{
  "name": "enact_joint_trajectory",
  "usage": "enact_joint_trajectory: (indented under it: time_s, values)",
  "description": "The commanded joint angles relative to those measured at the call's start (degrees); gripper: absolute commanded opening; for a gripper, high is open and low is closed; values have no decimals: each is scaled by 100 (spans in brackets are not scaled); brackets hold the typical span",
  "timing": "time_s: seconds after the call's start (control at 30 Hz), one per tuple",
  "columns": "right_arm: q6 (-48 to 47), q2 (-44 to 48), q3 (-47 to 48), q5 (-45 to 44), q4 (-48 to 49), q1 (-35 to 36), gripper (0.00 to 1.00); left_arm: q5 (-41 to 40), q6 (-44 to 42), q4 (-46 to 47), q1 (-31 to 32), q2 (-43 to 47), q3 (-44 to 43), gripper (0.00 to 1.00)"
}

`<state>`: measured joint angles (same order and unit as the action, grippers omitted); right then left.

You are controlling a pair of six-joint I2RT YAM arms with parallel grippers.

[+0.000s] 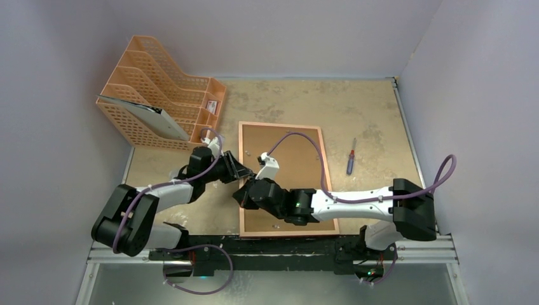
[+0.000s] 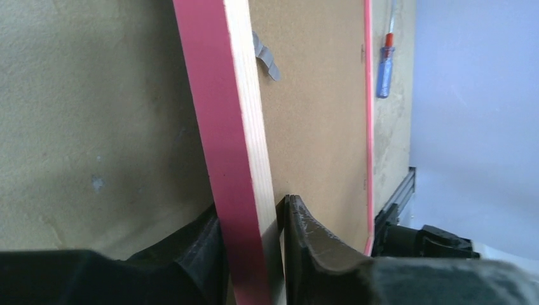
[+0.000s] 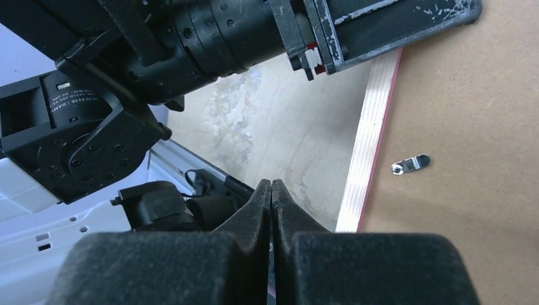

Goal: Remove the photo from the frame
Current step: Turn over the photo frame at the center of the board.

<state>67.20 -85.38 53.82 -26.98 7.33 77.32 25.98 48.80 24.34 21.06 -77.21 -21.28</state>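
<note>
The frame [image 1: 295, 166] lies back up on the table, its brown fibreboard panel showing inside a pink-red rim. My left gripper [image 1: 245, 171] is shut on the frame's left rail [image 2: 216, 95], one finger [image 2: 197, 248] on the outer pink side and the other on the inner side against the panel. My right gripper [image 1: 240, 196] is shut and empty, just outside the same rail [image 3: 372, 127], nearer the front edge; its fingertips [image 3: 272, 185] press together. The photo is hidden under the panel.
Small metal clips [image 2: 267, 63] [image 3: 410, 165] sit on the back panel. A blue and red screwdriver [image 1: 350, 162] lies to the right of the frame. An orange mesh file rack [image 1: 159, 95] stands at the back left. Grey walls close in the sides.
</note>
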Motion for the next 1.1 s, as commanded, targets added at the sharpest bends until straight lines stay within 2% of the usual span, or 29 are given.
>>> enact_joint_trajectory:
  time_s: [0.0,0.1,0.13,0.5,0.57,0.77,0.93,1.07]
  values:
    - [14,75,-61,-43,174,37,0,-8,-192,238,-32,269,-61,20]
    - [100,148,-56,-172,-21,37,4,-53,-320,-9,-32,318,-167,3]
    - [150,184,-68,-237,-94,33,4,-76,-378,-115,-32,339,-205,0]
    - [665,778,-546,-642,-679,37,16,-446,-580,-907,-36,609,-588,0]
    - [752,871,-672,-655,-676,33,22,-483,-637,-1097,-36,627,-719,0]
    - [578,1099,-787,-699,-710,36,51,-558,-737,-1525,-33,817,-1006,0]
    - [434,1401,-827,-904,-1016,34,59,-628,-775,-1767,-36,866,-1207,0]
    - [-188,1695,-865,-1060,-916,36,63,-733,-854,-2034,-36,840,-1451,0]
